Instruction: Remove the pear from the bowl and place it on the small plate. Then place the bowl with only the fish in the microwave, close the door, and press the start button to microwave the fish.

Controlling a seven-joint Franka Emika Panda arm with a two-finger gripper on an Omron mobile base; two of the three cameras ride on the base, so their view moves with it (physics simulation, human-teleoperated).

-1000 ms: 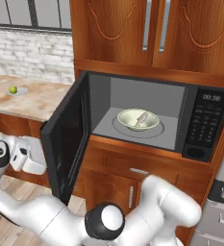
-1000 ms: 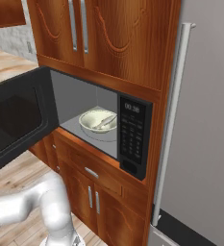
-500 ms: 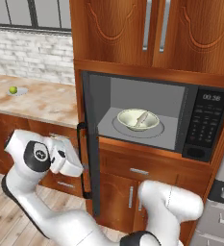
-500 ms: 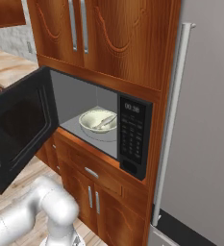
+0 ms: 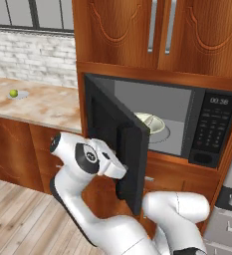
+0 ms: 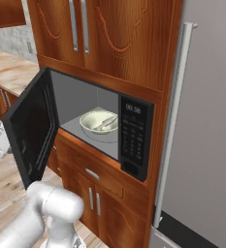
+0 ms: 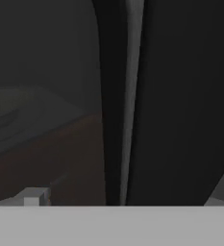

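So the microwave sits mid-frame in the left base view, built into the wooden cabinets, with its control panel on the right side. The door is about half open, swung out from its left hinge and cutting across the front of the opening, so from this side you get its dark outer face and its edge. In the right base view the door stands at the left of the frame with its inner face toward the camera.

The bowl is inside the microwave on the grey floor, centre of the frame, and the fish lies in it as a thin pale strip leaning toward the rim. From the left base view just the bowl's upper part pokes out past the door edge.

The pear is way off at the left edge of that view, sitting on the small plate on the countertop.

The gripper is pressed up against the door's outer face, lower centre. The fingers themselves are hidden there, but the jaws are spread wide and hold nothing. The hand view is basically dark door panel with a lighter vertical strip.
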